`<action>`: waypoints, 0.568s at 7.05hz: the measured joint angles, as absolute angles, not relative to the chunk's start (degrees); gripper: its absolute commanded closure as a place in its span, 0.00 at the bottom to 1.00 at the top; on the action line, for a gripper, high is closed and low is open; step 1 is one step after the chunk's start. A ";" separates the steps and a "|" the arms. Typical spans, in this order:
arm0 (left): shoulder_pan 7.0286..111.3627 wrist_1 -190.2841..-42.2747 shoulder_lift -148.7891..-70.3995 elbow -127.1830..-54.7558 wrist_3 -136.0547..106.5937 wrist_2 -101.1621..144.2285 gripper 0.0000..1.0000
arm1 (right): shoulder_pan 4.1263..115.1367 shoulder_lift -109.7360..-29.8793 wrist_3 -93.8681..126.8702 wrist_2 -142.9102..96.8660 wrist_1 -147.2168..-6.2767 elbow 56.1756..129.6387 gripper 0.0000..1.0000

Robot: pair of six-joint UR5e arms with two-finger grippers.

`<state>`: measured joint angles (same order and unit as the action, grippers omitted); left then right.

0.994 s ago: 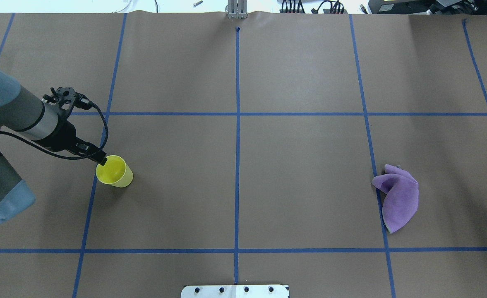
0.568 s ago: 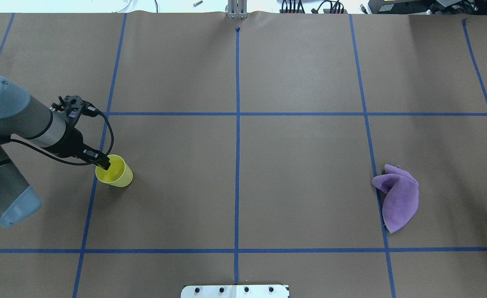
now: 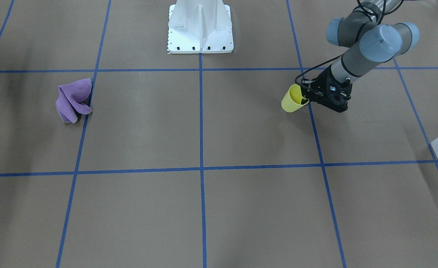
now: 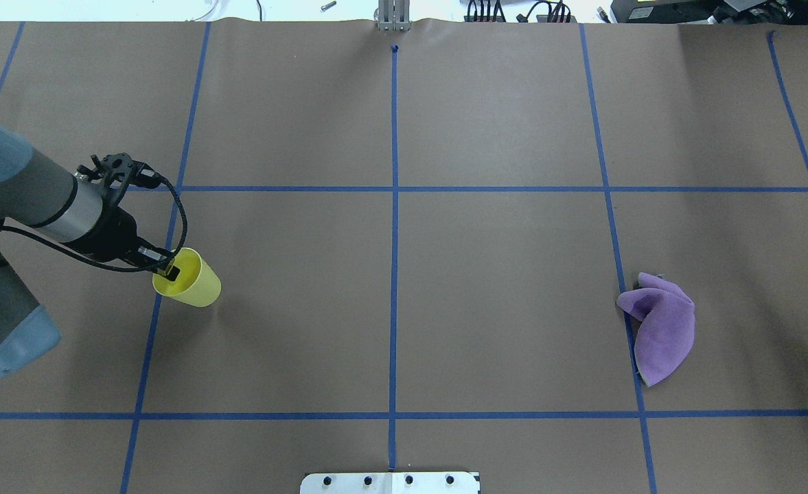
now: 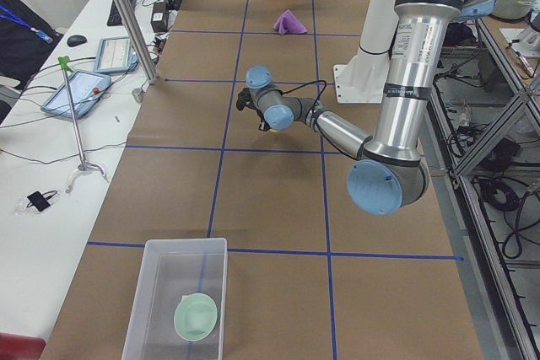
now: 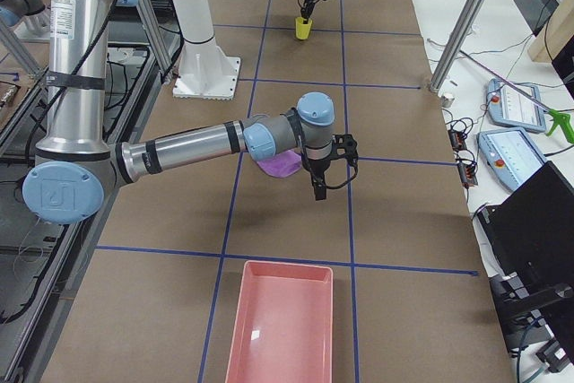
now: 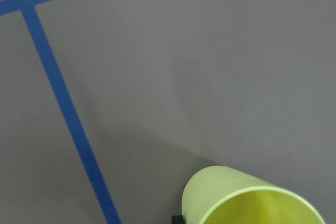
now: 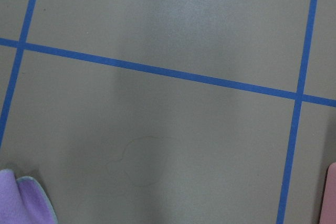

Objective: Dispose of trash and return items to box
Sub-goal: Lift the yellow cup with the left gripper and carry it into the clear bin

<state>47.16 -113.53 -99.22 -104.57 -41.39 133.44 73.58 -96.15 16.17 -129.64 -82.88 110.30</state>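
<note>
Since the right gripper point(image 6: 318, 190) only really shows in the side view from the robot's right, I can't tell whether its fingers are apart or together; it hangs low over the brown paper-covered table point(image 4: 500, 288), right by the crumpled purple cloth point(image 4: 661, 326), which that arm partly hides. The left gripper point(image 4: 165, 270) is easier: clamped on the rim of the small yellow plastic cup point(image 4: 194, 285), one finger inside and one outside. The cup is tilted near a blue tape line on the robot's left (can't make out if its base touches the paper). The translucent frosted-white plastic box point(image 5: 184, 271) sits at the table's left end, cut off by the frame, with the pale mint-green round bowl point(image 5: 196, 318) in it. The shallow pink rectangular tray point(image 6: 282, 320) sits at the right end.
</note>
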 measured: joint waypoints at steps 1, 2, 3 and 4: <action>52.08 -113.32 -98.60 -104.96 -41.43 136.45 1.00 | 73.59 -96.15 16.17 -129.64 -82.88 110.30 0.00; 57.98 -112.78 -98.03 -104.67 -41.15 138.69 1.00 | 73.59 -96.15 16.17 -129.66 -82.88 110.30 0.00; 63.86 -111.16 -97.58 -103.75 -39.92 139.72 1.00 | 73.58 -96.15 16.15 -129.68 -82.88 110.30 0.00; 69.68 -108.80 -97.44 -101.79 -36.55 140.09 1.00 | 73.57 -96.16 16.12 -129.66 -82.88 110.30 0.00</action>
<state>69.68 -108.80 -97.44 -101.79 -36.55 140.09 73.57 -96.16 16.12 -129.66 -82.88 110.30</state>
